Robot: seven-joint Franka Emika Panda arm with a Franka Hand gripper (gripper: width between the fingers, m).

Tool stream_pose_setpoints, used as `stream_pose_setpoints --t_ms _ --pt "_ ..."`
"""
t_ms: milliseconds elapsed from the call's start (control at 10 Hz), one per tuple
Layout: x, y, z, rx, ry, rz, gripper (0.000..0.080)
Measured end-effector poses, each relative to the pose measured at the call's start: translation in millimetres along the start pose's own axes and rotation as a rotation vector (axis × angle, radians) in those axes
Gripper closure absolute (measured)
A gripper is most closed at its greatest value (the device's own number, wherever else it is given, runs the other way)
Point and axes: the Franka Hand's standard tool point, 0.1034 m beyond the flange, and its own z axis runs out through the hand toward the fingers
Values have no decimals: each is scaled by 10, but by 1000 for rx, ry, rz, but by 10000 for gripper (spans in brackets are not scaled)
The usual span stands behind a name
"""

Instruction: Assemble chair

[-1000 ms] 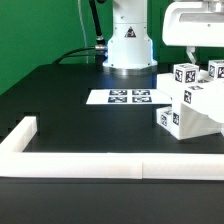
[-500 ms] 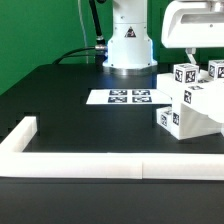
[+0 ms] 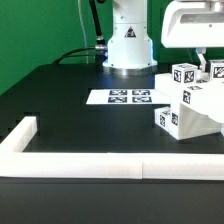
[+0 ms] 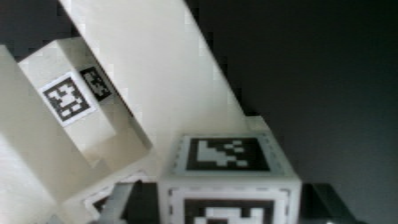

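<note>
From my remote seat, the exterior view looks almost the same as a second ago: the cluster of chair parts (image 3: 190, 100) sits nearly where it was at the exterior view's right, on the far half of the black counter (image 3: 70, 95), and I can make out only a slight shift to the left in the parts under the arm's white housing.

In the wrist view the claw (image 4: 222, 195) has its two dark fingers (image 4: 128, 198) against either side of a tagged white block (image 4: 226, 170); I read it as pinching that block. Beyond it lie a long white panel (image 4: 151, 60) and another tagged part (image 4: 71, 100).

The white border wall (image 3: 90, 165) runs along the near edge and turns back at the exterior view's left. Between it and the marker board (image 3: 125, 97) the counter surface is open black, and the whole left side is free as well. The parts crowd the right edge of the exterior view, partly cut off.

I see no readable writing, only black-and-white square tags on the parts and the board.
</note>
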Motion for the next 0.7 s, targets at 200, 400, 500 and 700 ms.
stream_pose_setpoints --t_ms 200,400,500,700 --pt "-1 -3 1 2 -1 143 514" --pt "-1 -4 1 2 -1 254 514" --pt "-2 -5 2 2 -1 341 514" --pt "-2 -5 2 2 -1 437 514"
